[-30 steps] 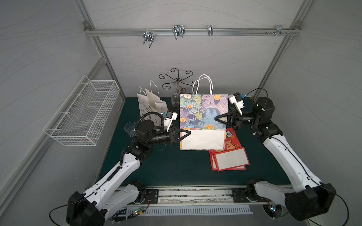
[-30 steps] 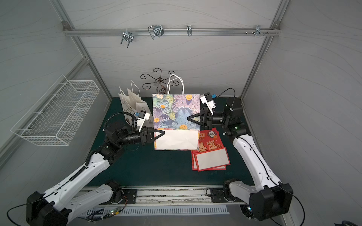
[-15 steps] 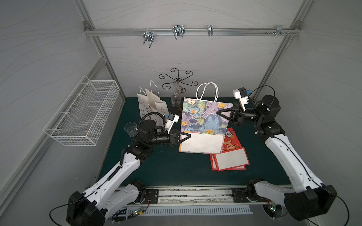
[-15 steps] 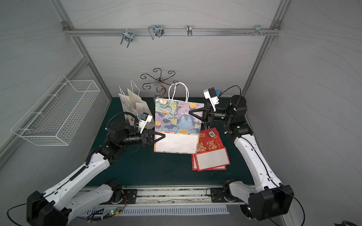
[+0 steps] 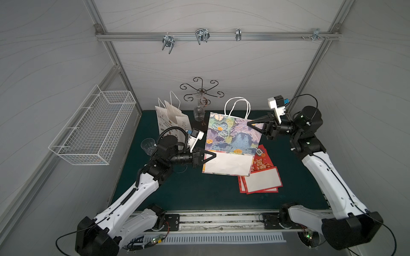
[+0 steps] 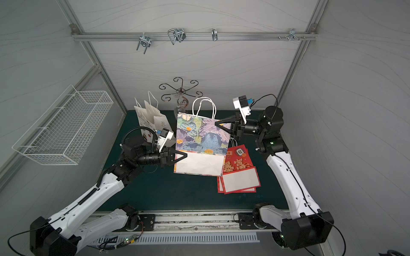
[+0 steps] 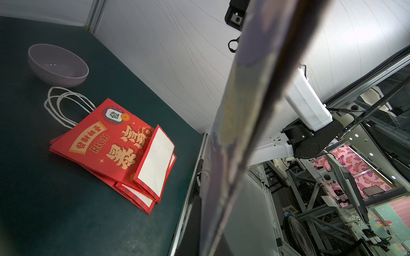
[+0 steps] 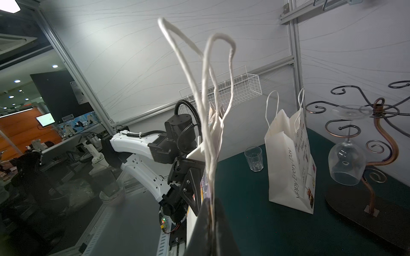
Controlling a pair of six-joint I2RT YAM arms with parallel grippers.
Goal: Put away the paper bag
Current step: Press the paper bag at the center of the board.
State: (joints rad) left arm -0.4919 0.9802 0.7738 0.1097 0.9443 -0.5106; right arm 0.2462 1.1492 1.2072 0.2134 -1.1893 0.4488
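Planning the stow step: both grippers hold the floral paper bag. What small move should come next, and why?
Probably let go of the floral bag with the right gripper and take it again lower, at its folded base. The bag is folded flat and held up, with the left gripper shut on its base corner and the right gripper shut on its upper edge.

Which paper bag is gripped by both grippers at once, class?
The flower-printed bag: the left gripper pinches its folded base, the right gripper its upper edge. The white bag stands free behind it; the red bags lie flat.
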